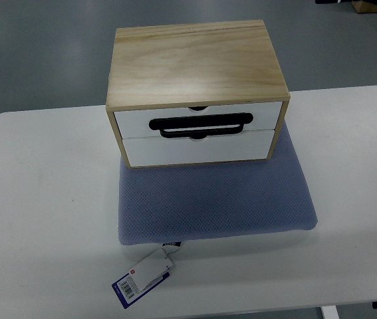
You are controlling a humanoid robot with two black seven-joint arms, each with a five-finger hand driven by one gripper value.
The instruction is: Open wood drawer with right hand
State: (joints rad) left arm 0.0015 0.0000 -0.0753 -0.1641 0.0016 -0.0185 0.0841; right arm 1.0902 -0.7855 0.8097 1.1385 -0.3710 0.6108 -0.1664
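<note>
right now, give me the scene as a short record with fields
drawer unit: wood box with two white drawer fronts, both shut
handle: black handle across the upper drawer front
support: blue cushion under the box, on the white table
extra: tag at the cushion's near edge
robot hands: none in view
task state: not yet started

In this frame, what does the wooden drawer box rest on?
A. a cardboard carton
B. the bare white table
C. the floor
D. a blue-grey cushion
D: the wooden drawer box sits on the rear part of the blue-grey cushion, which lies on the white table; no robot hand is in view.
</note>
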